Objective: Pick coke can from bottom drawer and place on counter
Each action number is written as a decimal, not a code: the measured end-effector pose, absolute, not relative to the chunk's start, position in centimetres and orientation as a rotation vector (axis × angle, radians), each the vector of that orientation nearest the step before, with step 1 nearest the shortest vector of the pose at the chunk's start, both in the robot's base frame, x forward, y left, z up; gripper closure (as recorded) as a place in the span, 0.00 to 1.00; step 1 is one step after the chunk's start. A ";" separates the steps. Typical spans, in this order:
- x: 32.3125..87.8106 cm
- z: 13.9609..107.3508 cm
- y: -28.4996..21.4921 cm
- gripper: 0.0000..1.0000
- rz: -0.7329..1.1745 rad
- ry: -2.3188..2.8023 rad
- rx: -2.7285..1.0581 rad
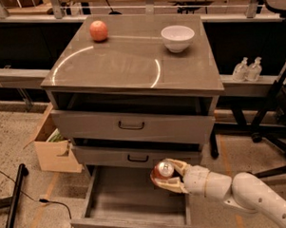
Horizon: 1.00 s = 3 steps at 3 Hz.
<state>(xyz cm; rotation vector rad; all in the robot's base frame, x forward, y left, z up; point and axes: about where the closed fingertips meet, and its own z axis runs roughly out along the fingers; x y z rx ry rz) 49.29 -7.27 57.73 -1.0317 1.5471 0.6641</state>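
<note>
My gripper (165, 173) comes in from the lower right on a white arm and is shut on the coke can (163, 171), a red can with its silver top facing the camera. It holds the can above the right side of the open bottom drawer (123, 202), just below the front of the middle drawer. The inside of the bottom drawer shows nothing else. The counter (126, 59) is the glossy grey-brown cabinet top well above the gripper.
An orange-red fruit (99, 30) lies at the counter's back left and a white bowl (177, 38) at its back right. A cardboard box (51, 146) stands on the floor to the cabinet's left. Two bottles (248, 68) stand on a shelf at the right.
</note>
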 end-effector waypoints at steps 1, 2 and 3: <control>49.2 65.0 -7.9 1.00 0.684 1.499 -1.055; 49.2 65.0 -7.9 1.00 0.684 1.499 -1.055; 49.8 67.6 -7.5 1.00 0.692 1.463 -1.019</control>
